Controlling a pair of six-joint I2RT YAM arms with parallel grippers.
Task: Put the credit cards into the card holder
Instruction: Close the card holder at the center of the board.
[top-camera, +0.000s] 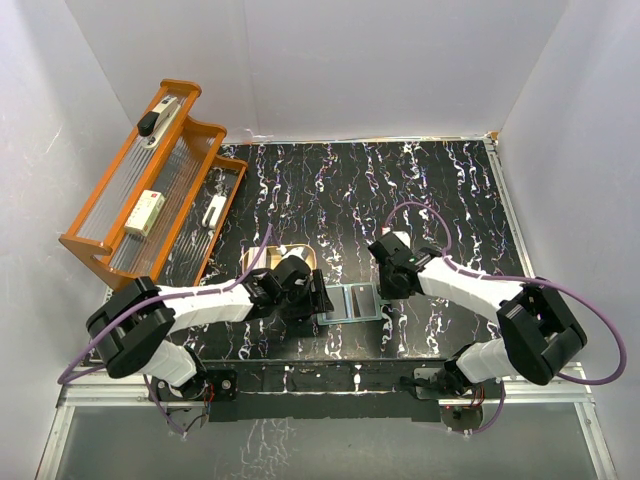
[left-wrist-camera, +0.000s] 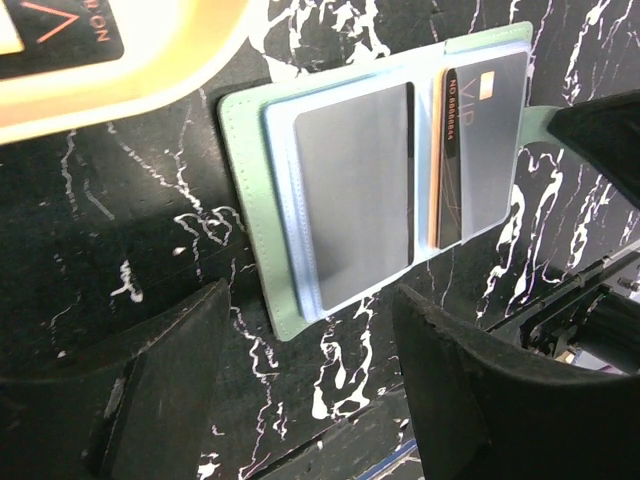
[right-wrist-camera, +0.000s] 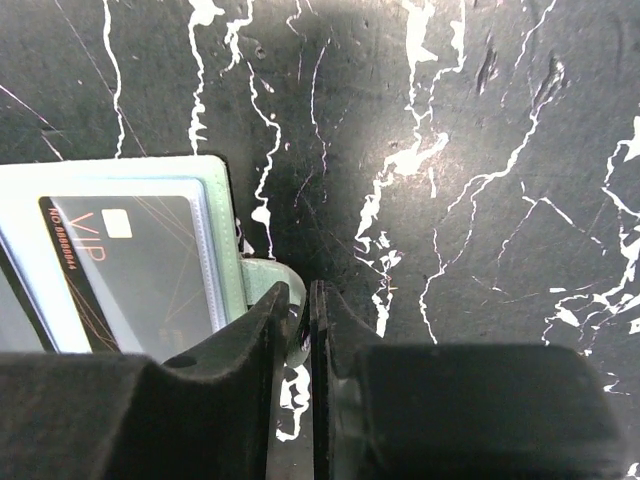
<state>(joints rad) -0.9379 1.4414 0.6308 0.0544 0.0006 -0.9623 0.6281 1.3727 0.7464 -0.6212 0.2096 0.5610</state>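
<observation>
The card holder (top-camera: 355, 301) lies open on the black marbled table between my two grippers, pale green outside with blue sleeves inside. A grey credit card (left-wrist-camera: 355, 190) fills one sleeve and a black VIP credit card (left-wrist-camera: 480, 150) with an orange edge fills the other. My right gripper (right-wrist-camera: 303, 310) is shut on the holder's green snap tab (right-wrist-camera: 275, 278) at its right edge. My left gripper (left-wrist-camera: 315, 390) hangs open at the holder's left end, with the green edge between its fingers. Another credit card (left-wrist-camera: 60, 30) lies in the tan dish (left-wrist-camera: 150, 70).
The tan dish (top-camera: 268, 257) sits just behind my left gripper (top-camera: 318, 298). An orange rack (top-camera: 150, 190) holding small items leans at the far left. White walls close in the table on three sides. My right gripper (top-camera: 385, 290) reaches in from the right.
</observation>
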